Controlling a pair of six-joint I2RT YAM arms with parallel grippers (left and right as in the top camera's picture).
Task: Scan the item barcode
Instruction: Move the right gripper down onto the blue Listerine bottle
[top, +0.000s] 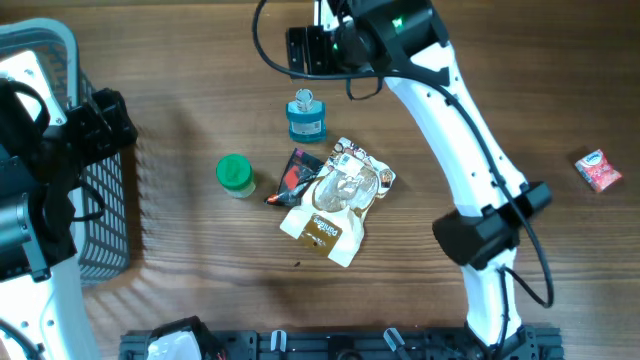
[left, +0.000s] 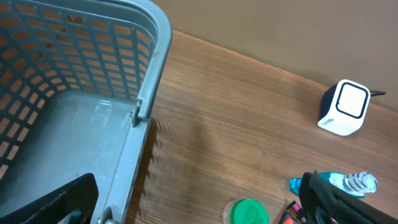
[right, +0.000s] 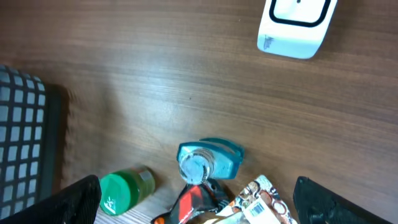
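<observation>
As I judge it, the task is not yet begun: no item is in my jaws and none is in front of the scanner. The items lie in a small group about the middle of the table. A blue bottle (top: 306, 117) stands on the far side of the group, and a green-capped jar (top: 234, 174) is to its left and nearer to me. A red packet (top: 297, 175) lies between them, and a big white and brown bag (top: 335, 200) lies partly over this packet. Which of them I must scan the pictures do not tell. The bottle is directly under my right gripper (right: 198, 186), so I guess it comes first. A printed label, perhaps a barcode, shows on a corner of the bag in the right wrist view, but it is too small to be sure. A pink packet (top: 599, 169) lies alone near the right edge. The scanner (right: 292, 25), a white box with a pale window in a dark frame, stands towards the far edge, beyond the bottle and well apart from it. My right jaws are wide apart and empty, above the bottle and not touching it. My left gripper (left: 196, 193) is also spread wide and empty, over the rim of the grey basket (left: 155, 56) at the left edge. So everything is left to do: take an item, bring it to the scanner, and turn its barcode to the window.
</observation>
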